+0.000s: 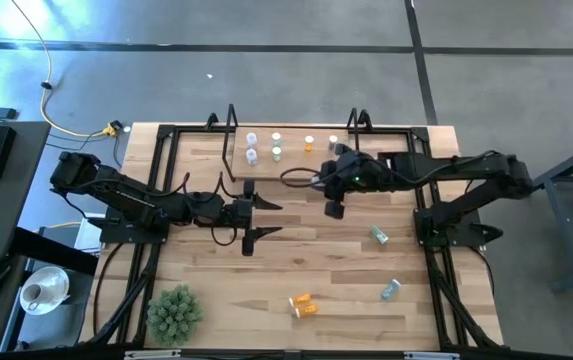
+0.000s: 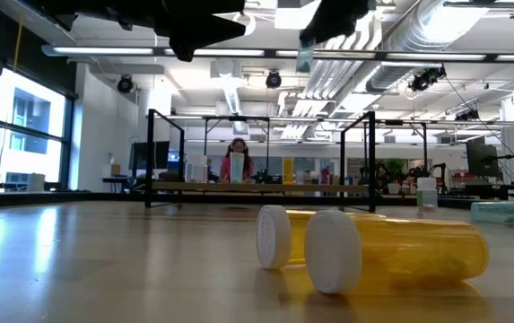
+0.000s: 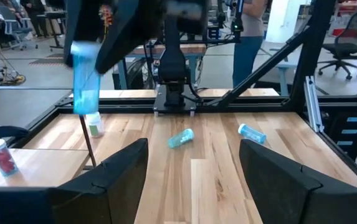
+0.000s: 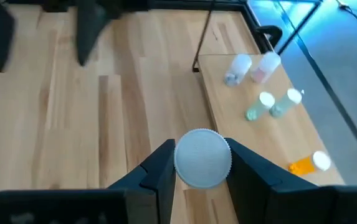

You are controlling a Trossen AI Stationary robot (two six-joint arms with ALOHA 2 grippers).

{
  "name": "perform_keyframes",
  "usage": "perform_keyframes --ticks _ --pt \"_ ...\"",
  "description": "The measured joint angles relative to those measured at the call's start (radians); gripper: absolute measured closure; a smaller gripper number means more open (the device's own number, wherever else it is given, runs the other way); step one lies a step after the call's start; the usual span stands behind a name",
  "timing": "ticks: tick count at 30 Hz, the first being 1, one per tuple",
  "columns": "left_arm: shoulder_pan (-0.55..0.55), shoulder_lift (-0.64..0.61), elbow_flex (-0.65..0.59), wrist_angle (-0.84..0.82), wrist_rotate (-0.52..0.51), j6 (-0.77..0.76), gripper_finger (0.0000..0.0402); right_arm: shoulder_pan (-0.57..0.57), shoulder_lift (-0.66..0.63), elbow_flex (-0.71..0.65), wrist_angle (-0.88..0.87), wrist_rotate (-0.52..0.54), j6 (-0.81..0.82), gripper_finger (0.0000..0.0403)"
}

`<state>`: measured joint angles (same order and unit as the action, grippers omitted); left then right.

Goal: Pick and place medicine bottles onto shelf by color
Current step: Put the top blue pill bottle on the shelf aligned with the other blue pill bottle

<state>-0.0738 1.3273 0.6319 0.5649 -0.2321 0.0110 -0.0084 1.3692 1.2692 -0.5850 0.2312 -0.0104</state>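
Above the middle of the table, right gripper (image 1: pixel 335 208): it hangs near the front edge of the shelf (image 1: pixel 291 172), and its two fingers pinch a teal bottle (image 4: pixel 203 158); the right wrist view shows the white cap between the fingers, the left wrist view shows the teal body hanging below the gripper, clear of the wood.
Left gripper (image 1: pixel 263 219): it is over the table to the left of the middle, fingers spread wide with nothing between them.
Shelf: it stands at the far side of the table, a light-wood board with black frames at both ends.
Bottles on the shelf: two whitish bottles (image 1: pixel 251 146) on the left part, two green bottles (image 1: pixel 276 145) just beside them, one orange bottle (image 1: pixel 309 144) more to the right, and one more bottle (image 1: pixel 333 143) near the right frame, whose colour I cannot tell.
Bottles on the table: two orange bottles (image 1: pixel 303 304) lie on their sides, touching each other, near the front edge; two teal bottles lie apart on the right side, one (image 1: pixel 378 235) nearer the middle, one (image 1: pixel 391 289) nearer the front.
Plant ball (image 1: pixel 174 311): green and spiky, at the front left corner.
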Motion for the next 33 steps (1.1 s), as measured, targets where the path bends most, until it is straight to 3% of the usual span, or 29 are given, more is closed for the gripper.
perform_keyframes --ticks 15,23,33 --pt "0.001 0.000 0.000 0.001 -0.041 0.001 0.0161 -0.203 -0.016 -0.254 0.315 -0.022 0.113 0.0293" --pt "0.001 0.000 0.000 0.001 -0.041 0.001 0.0161 -0.334 0.025 -0.259 0.319 -0.032 0.172 0.0293" --pt "0.001 0.000 0.000 0.000 -0.041 0.001 0.0161 -0.356 0.064 -0.208 0.308 -0.045 0.220 0.0293"
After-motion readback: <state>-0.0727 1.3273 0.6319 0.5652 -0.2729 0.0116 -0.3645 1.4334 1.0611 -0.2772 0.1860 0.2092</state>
